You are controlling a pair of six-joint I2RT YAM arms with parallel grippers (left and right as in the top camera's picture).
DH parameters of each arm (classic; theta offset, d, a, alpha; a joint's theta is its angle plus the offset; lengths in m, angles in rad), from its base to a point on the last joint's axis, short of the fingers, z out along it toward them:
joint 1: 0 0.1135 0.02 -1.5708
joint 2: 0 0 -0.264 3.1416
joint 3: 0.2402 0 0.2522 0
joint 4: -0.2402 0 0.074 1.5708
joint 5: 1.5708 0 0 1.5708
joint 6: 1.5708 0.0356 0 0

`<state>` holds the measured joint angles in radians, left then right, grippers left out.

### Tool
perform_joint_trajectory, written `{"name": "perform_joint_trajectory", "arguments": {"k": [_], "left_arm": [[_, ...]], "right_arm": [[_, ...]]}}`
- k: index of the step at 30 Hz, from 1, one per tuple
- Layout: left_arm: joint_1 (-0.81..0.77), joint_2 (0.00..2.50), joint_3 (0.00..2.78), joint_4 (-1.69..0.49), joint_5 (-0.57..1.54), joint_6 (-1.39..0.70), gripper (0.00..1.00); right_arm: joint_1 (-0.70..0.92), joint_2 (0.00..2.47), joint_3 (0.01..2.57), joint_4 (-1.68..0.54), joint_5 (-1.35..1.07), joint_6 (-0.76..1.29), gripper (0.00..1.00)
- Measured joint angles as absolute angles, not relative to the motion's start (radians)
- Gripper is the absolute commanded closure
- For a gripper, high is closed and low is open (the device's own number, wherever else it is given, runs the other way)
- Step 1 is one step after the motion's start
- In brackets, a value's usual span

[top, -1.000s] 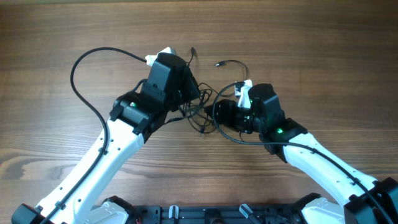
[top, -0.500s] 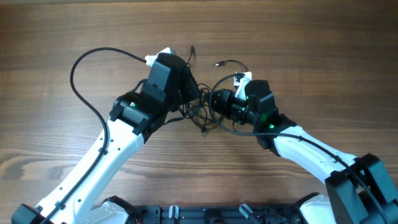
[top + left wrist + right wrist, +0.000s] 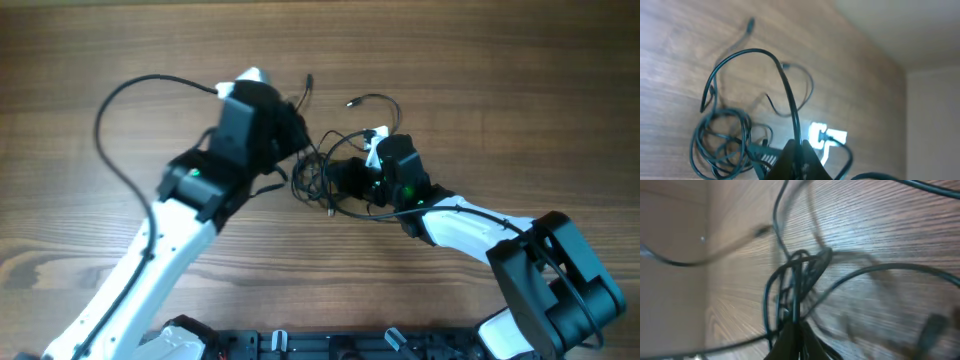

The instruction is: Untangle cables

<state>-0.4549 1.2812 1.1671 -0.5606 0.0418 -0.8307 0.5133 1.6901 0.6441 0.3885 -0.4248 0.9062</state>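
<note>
From above, we are working around the knot (image 3: 314, 178), the dense coil where the cables (image 3: 330, 190) are crossing on the wooden table (image 3: 520, 80). The left gripper (image 3: 297, 135) is sitting just up and left of the knot; the right gripper (image 3: 342, 178) is pressing in at the knot's right edge. Both claws are hiding under their own wrists here, so we are taking their grip from the wrist cameras. One loose plug (image 3: 310, 78) is lying on the far side of the knot, apart from it, and looks free to be drawn out.

Through the left wrist, we are seeing the left gripper (image 3: 799, 150) clenched on a single strand (image 3: 788, 80). That strand is arching up from the fingers and dropping to a free end outside the knot (image 3: 722, 142), which is lying to the left of the claw. We are judging that it is being held high and away from the knot so that it can be drawn out without dragging the rest.

Through the right wrist, the picture is blurring. Even so, we are seeing the right gripper (image 3: 792, 332) clamped on the near edge of the knot (image 3: 800, 267), with dark loops fanning out just above the fingertips; we are not managing to count the strands in the pinch. We are reading this hold as the anchor: the coil is being pinned while the other claw pulls. The risk is that the loops tighten if both arms are pulling on the same cord.
</note>
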Motion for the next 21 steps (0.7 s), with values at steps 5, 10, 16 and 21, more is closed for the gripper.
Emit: {"name": "perform_joint_trajectory", "arguments": {"k": [5, 10, 16, 21], "left_arm": [[-0.227, 1.089, 1.167, -0.558, 0.05, -0.797, 0.96], [-0.018, 0.995, 1.167, -0.559, 0.074, -0.786, 0.96], [0.158, 1.001, 1.167, -0.558, 0.113, -0.786, 0.96], [0.371, 1.048, 1.167, -0.556, 0.115, -0.785, 0.96]], "right_arm": [[0.312, 1.689, 0.653, 0.131, -0.444, 0.826, 0.95], [0.039, 1.549, 0.659, -0.183, -0.396, 0.709, 0.96], [-0.332, 1.274, 0.659, -0.435, -0.2, 0.618, 0.96], [-0.492, 1.238, 0.659, -0.489, -0.152, 0.566, 0.82]]}}
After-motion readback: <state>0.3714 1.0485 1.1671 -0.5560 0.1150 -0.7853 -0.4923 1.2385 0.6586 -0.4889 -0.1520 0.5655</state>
